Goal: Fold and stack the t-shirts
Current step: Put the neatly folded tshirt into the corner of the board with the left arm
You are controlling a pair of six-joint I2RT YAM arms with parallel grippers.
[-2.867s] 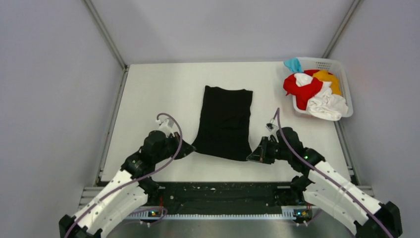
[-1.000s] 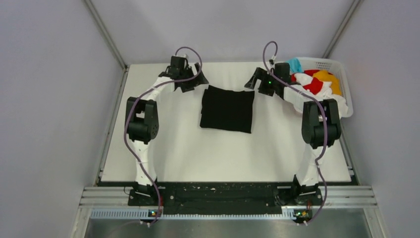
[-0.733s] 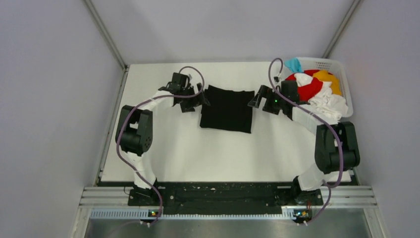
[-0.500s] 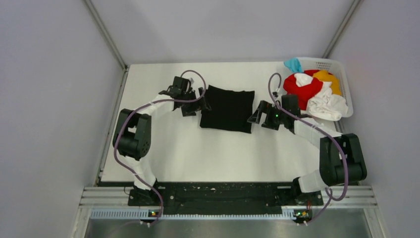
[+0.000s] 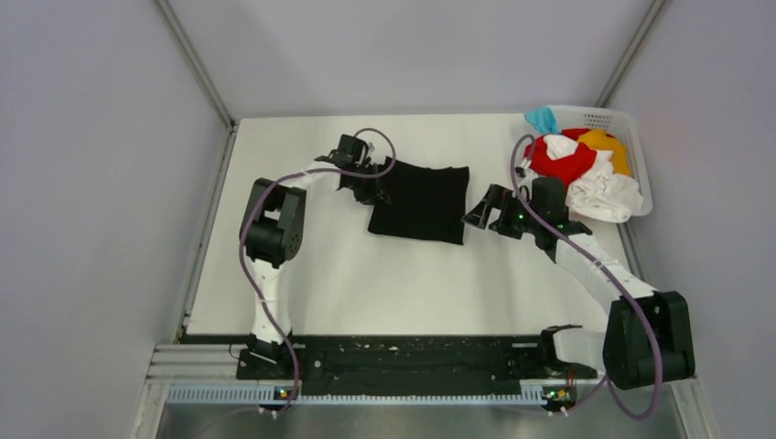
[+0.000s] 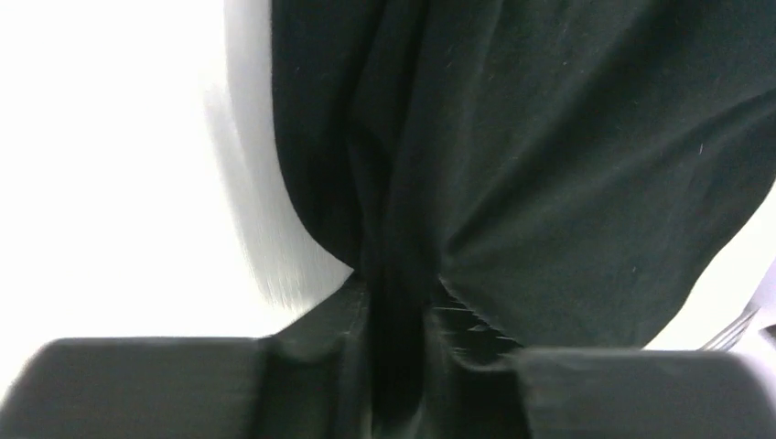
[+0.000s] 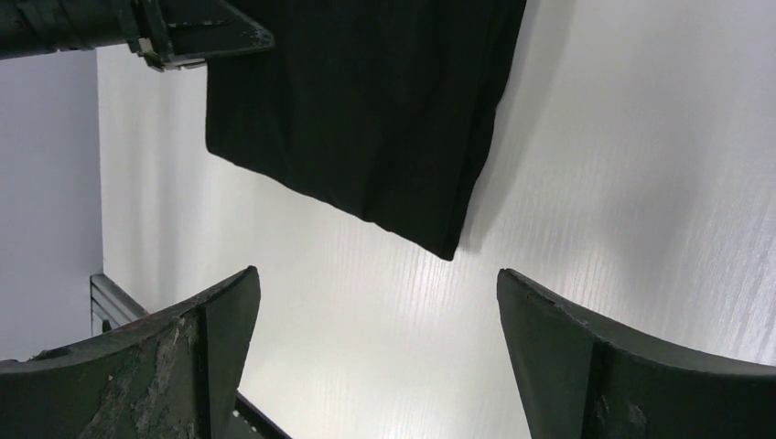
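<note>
The black t-shirt (image 5: 423, 203), stretched long toward the near edge moments ago, is now seen doubled into a squarish pad at the far middle of the table (image 5: 366, 283). Within the last second both arms have been drawn back from its far edge. The left gripper (image 5: 373, 186) has been brought onto the pad's left edge near the middle and partly closed, with a gathered pleat of black cloth pinched between its fingers (image 6: 146, 389) in the wrist view. The right gripper (image 5: 482, 212) is held just off the right edge, jaws spread wide and nothing between them. The lengthwise fold is judged done, and a sideways fold or a slide to a stacking spot appears to be next in hand. The pad's near right corner is shown lying flat with a clean edge, apart from the right gripper. Bare tabletop is left open on the near side and on the left. On the right, room is narrowed by the white basket (image 5: 638, 151), where the red t-shirt (image 5: 560, 165), white t-shirt (image 5: 608, 194), orange-yellow t-shirt (image 5: 606, 142) and light blue t-shirt (image 5: 544, 119) are heaped, not yet folded.
</note>
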